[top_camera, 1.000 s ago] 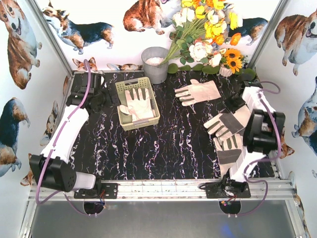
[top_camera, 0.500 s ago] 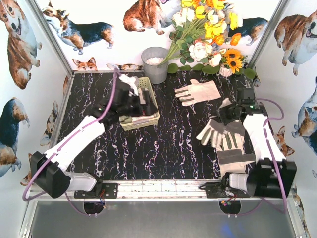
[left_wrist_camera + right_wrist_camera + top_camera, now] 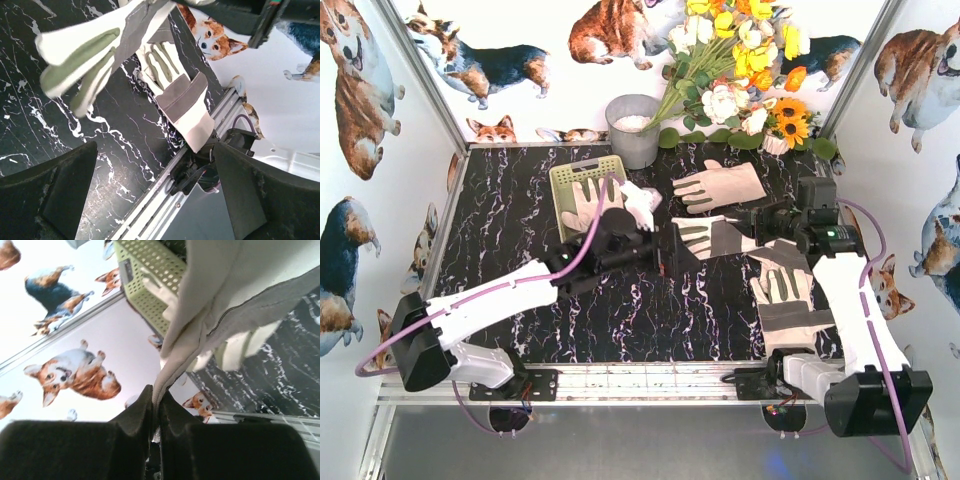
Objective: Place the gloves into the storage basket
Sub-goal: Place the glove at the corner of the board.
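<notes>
At the left rear of the black marbled table (image 3: 520, 200) sits the storage basket (image 3: 584, 165), pale yellow-green with slotted sides, and one cream glove (image 3: 582, 200) lies flat inside it, fingers towards the back wall; the left arm crosses over the basket's near end and hides that part. Just right of the basket, against the back wall, stands a grey metal bucket (image 3: 633, 135) with something white inside that cannot be made out. Right of the basket, the left gripper (image 3: 665, 258) hovers over mid-table with its pincer spread wide and nothing between the fingers (image 3: 60, 195). Directly in front of it hangs a second glove, the lifted glove (image 3: 705, 238), clear of the table with its fingers pointing towards the left gripper. At its other end the right gripper (image 3: 767, 222) is clamped tight on the cuff edge, as its wrist view shows (image 3: 155, 407). Behind it, a third glove (image 3: 720, 185) lies flat near the flowers (image 3: 740, 60). A fourth glove (image 3: 785, 300), grey-patched, rests on the table beside the right arm, near the front rail.
</notes>
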Available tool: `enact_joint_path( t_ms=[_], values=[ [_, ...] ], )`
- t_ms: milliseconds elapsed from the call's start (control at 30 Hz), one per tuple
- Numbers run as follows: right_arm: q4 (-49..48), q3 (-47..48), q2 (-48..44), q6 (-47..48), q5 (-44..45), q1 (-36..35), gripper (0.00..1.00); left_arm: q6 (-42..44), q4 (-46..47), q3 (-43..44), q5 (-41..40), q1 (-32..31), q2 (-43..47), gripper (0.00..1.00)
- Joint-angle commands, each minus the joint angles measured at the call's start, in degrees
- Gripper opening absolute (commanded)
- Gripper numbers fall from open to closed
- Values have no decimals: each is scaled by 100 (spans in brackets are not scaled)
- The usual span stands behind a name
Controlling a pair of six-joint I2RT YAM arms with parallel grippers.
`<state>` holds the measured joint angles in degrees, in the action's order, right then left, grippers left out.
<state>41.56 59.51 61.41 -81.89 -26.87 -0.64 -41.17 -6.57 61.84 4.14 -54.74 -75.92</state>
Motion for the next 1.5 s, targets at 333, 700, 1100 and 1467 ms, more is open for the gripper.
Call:
enact_joint_path(
  t_ms=[333,700,1100,1467],
  values=[
    [-807,253,-833,-1336,-1568,-23,0,95,1379,-306,-978,-151,-333,97],
    [-738,22,-1184,-1226,-1670,-23,0,366,1282,69,-207,-187,-480,43],
    [-40,244,-720,2568,-1943,-23,51,550,-14,-74,-337,-244,421,0],
    [-219,-14,-1135,5604,-1619,-23,68,1114,-2521,754,494,-159,563,0]
  ],
)
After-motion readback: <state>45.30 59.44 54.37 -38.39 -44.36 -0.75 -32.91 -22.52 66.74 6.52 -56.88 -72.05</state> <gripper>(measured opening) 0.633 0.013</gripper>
